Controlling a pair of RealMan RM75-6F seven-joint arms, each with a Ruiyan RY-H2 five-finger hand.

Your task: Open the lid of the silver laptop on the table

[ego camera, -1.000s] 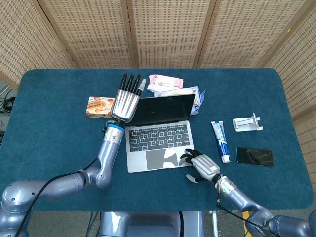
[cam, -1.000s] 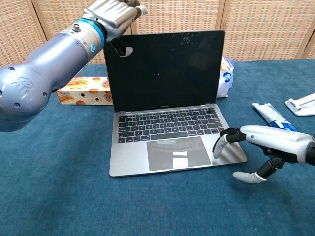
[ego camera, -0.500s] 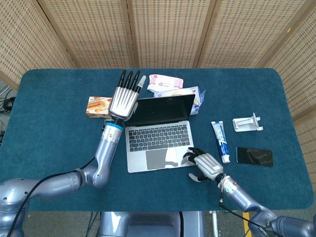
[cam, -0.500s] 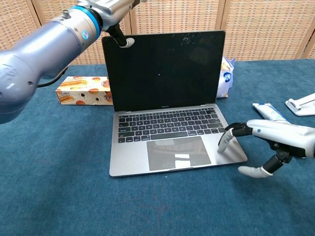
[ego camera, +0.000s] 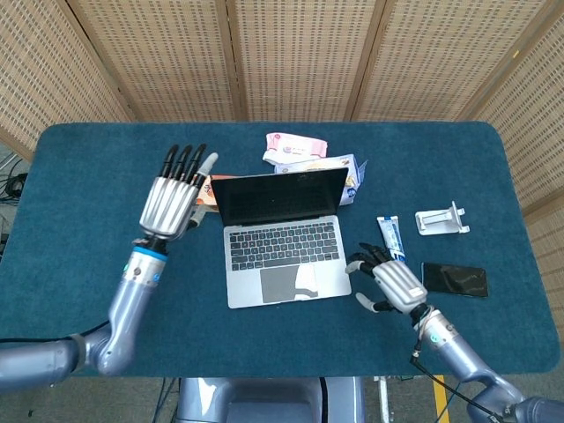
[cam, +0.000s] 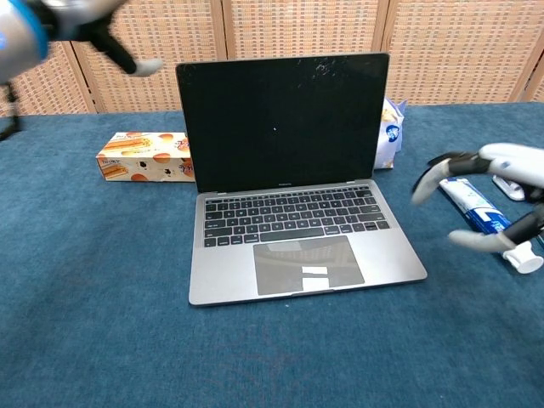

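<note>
The laptop sits near the centre of the worktop, lid open and standing roughly upright. The screen and keyboard face the robot; the hinge lies at the far edge of the base. The long axis runs left to right, parallel to the worktop's near edge.

Change since 1.0 s ago: the left hand was at the lid's upper left corner. It is now well clear of the lid, raised to the laptop's left, over the box. The right hand had its fingers on the base's front right corner. It is now off the base, just beside the laptop's right edge, above the tube. The laptop itself has not shifted.

Left hand: fingers extended and slightly apart, holding nothing. Right hand: fingers loosely curved and apart, holding nothing.

Appearance: silver-grey base and lid frame, black unlit screen with smudges near the top edge, dark keys, large grey trackpad with a bright reflection on it.
</note>
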